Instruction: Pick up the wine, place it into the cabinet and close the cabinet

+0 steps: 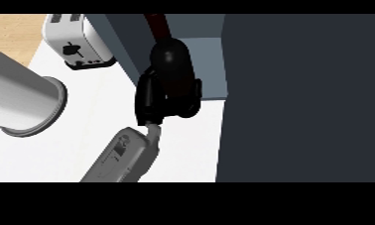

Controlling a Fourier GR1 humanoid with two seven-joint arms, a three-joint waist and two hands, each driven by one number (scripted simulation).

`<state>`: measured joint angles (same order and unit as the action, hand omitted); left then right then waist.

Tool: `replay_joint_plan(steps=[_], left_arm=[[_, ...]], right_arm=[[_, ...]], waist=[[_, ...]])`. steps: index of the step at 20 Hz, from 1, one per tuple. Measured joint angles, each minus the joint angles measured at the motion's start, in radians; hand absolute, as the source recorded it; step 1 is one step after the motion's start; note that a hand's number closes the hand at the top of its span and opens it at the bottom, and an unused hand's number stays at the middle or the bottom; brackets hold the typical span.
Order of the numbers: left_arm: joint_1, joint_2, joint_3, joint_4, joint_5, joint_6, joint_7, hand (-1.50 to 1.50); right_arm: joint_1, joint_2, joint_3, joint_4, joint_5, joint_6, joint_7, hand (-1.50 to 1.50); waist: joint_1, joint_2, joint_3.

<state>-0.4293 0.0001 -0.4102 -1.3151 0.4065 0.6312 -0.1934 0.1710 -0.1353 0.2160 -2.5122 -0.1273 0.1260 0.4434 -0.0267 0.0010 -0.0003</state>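
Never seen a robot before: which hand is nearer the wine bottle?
Left: the left hand is curled round the wine bottle; the right hand does not show.

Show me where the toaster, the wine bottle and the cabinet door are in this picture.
toaster (72,38), head view, on its pale side face.
wine bottle (156,25), head view, on its dark red neck.
cabinet door (300,95), head view, on the middle of its dark panel.

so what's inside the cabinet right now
The wine, dark red neck showing, sits in the opening of the cabinet with the left hand curled round it. The hand covers most of the bottle, and the dark door hides the rest of the interior.
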Motion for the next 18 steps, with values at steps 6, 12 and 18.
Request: replay_joint_plan(steps=[6, 12, 18], left_arm=[[-0.029, 0.000, -0.039, 0.152, 0.097, 0.010, -0.115, 1.50], [-0.083, 0.000, -0.046, 0.296, 0.208, -0.016, -0.227, 1.50], [-0.134, 0.000, -0.014, 0.409, 0.314, -0.071, -0.298, 1.50]], right_arm=[[-0.004, 0.007, 0.019, -0.001, 0.000, 0.003, 0.013, -1.50], [0.022, 0.008, -0.001, 0.002, -0.004, 0.030, -0.020, -1.50], [0.046, 0.010, 0.006, -0.001, -0.007, 0.042, -0.024, -1.50]], waist=[[-0.005, 0.001, -0.001], [-0.011, 0.002, 0.000], [-0.012, 0.002, 0.000]])
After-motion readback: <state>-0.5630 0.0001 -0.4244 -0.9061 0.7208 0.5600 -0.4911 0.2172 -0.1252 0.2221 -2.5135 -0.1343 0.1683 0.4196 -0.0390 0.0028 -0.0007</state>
